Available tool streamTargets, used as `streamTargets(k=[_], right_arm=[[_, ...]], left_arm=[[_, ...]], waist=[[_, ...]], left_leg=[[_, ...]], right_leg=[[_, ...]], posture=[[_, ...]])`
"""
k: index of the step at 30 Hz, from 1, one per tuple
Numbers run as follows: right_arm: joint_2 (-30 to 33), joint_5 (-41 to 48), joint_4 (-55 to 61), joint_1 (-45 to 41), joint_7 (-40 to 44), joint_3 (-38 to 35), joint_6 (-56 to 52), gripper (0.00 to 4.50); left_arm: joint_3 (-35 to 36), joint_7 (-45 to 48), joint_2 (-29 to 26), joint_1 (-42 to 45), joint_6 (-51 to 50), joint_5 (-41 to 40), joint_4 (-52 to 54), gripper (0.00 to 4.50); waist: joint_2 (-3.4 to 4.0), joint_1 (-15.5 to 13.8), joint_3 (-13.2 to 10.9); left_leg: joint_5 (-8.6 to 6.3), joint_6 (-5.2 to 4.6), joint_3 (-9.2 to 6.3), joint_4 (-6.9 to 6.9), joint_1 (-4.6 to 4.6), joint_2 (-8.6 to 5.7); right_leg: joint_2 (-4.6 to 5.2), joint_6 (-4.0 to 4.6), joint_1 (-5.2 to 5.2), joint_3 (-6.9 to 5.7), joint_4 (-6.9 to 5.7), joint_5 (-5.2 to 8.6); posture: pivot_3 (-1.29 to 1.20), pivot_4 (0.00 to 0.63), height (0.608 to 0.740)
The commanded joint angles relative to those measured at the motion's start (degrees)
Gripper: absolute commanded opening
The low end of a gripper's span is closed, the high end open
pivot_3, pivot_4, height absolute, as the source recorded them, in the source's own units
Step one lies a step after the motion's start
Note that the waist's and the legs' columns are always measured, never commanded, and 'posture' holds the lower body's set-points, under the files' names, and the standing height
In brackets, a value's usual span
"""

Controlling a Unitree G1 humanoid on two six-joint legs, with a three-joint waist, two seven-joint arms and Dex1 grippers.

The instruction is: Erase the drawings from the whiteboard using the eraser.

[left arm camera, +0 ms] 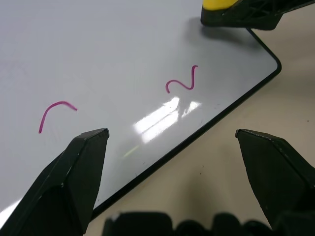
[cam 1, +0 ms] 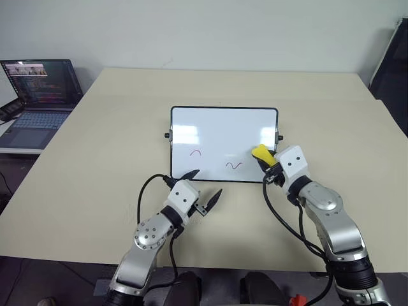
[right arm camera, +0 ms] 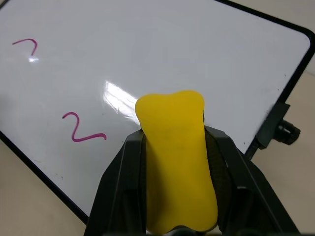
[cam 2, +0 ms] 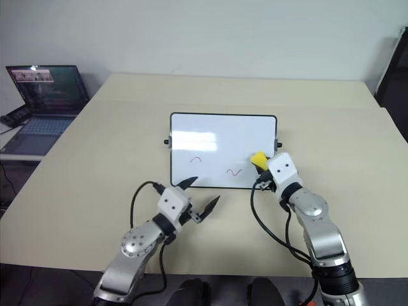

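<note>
The whiteboard [cam 1: 223,131] stands tilted in the middle of the table, its black frame and side knobs showing. Two reddish-purple drawings sit near its front edge: an arc [cam 1: 196,152] and a wavy squiggle [cam 1: 234,165]. My right gripper [cam 1: 266,160] is shut on the yellow eraser [cam 1: 261,153], holding it low over the board's front right corner, just right of the squiggle [right arm camera: 81,130]. Whether the eraser [right arm camera: 177,162] touches the board I cannot tell. My left gripper [cam 1: 204,184] is open at the board's front edge, one fingertip [left arm camera: 83,162] over the frame, nothing between its fingers.
An open laptop [cam 1: 38,95] stands on a lower side table at the far left. The beige table [cam 1: 115,127] stretches bare around the board on all sides. A dark object [cam 1: 392,57] stands beyond the table's far right corner.
</note>
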State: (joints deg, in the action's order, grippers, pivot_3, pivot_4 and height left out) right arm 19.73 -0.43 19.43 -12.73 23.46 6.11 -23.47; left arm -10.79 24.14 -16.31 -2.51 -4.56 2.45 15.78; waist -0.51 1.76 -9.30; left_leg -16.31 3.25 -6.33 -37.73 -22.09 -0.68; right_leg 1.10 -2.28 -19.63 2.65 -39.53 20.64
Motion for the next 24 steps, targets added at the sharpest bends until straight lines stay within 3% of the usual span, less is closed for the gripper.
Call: streamTargets(k=[1, 13, 24], right_arm=[[0.29, 0.69, 1.29, -0.91, 2.28, 1.86, 4.4, 1.27], [-0.98, -6.2, -10.12, -10.81, 4.56, 11.56, 9.42, 1.27], [-0.73, -10.35, -17.47, -13.89, 4.01, 12.17, 6.98, 1.27]], left_arm=[[0.25, -0.8, -0.07, -0.44, 1.19, 0.25, 2.17, 4.5], [0.16, 0.1, -0.45, -1.14, 5.03, -0.37, -2.01, 4.5], [0.15, -0.59, 0.55, 2.34, 2.58, 0.06, -1.12, 4.5]], waist=[[0.0, -0.01, -0.01], [0.01, 0.02, -0.04], [0.01, -0.03, -0.04]], left_leg=[[0.0, 0.0, 0.0, 0.0, 0.0, 0.0], [0.0, 0.01, 0.02, 0.02, 0.04, 0.01], [0.01, 0.01, 0.01, 0.0, 0.08, 0.01]], right_leg=[[0.0, 0.0, 0.0, -0.01, 0.0, 0.0], [0.0, 0.0, -0.01, -0.06, 0.0, 0.0], [0.01, 0.01, 0.04, -0.07, -0.04, -0.01]], posture=[[0.0, 0.15, 0.74], [0.0, 0.15, 0.74], [0.0, 0.15, 0.74]])
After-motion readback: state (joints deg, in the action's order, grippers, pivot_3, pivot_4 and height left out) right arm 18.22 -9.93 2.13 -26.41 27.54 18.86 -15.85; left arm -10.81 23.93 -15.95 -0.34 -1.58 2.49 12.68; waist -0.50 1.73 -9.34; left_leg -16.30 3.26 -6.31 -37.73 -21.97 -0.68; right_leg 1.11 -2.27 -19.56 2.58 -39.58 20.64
